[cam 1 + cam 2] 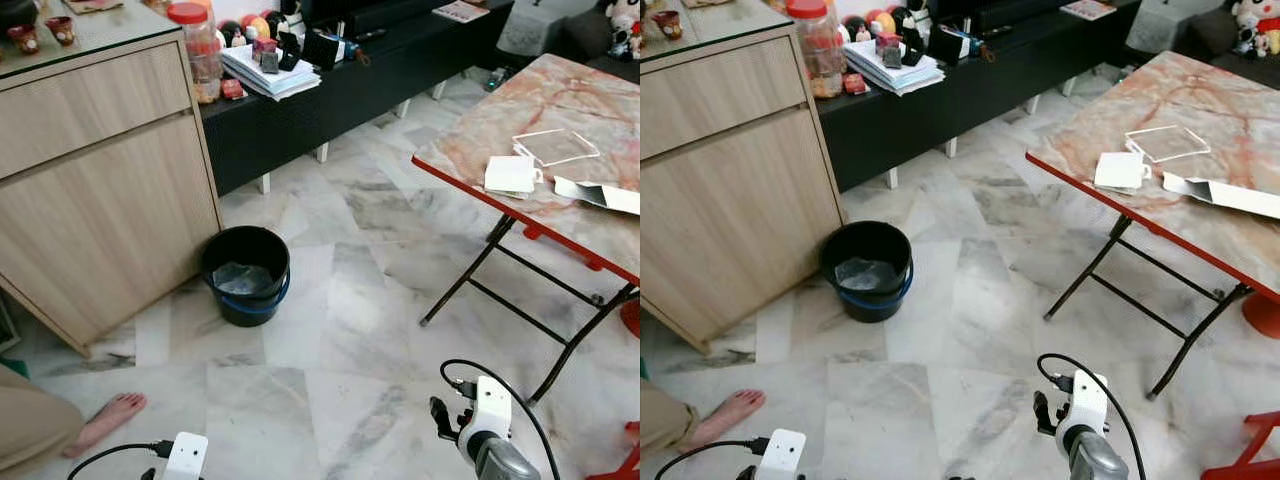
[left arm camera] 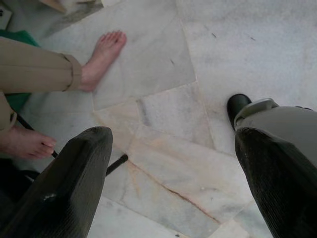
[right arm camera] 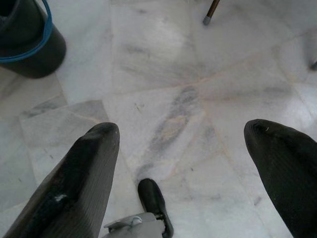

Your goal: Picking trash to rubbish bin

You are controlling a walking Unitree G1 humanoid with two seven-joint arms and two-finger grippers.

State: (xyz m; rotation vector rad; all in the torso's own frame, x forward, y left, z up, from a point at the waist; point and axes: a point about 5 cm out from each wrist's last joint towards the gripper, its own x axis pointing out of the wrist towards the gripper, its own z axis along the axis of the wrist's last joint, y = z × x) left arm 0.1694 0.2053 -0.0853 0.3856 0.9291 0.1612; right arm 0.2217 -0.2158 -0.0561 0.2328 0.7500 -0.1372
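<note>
Black rubbish bin (image 1: pixel 246 272) with a blue handle sat on the marble floor (image 1: pixel 340 340), right against the corner of the wooden cabinet (image 1: pixel 100 190). Something clear and crumpled lay inside it, couldn't tell what. Trash was on the folding table (image 1: pixel 560 110) to the robot's right, well apart from the bin: a white card (image 1: pixel 511 174), a clear plastic sheet (image 1: pixel 556 146) and a flattened white box (image 1: pixel 598 194), all near the table's red front edge.

Table top was pink marble-pattern on crossed dark legs. Behind the bin, a long black low unit (image 1: pixel 340 90) carried a stack of papers (image 1: pixel 268 72), a red-lidded jar (image 1: pixel 198 50) and small clutter.

Right gripper (image 3: pixel 185 168) hung low over bare floor, fingers spread wide, holding nothing. Left gripper (image 2: pixel 171 178) likewise low, fingers wide apart, empty. A person's bare foot (image 1: pixel 106 421) rested on the floor at the robot's left.
</note>
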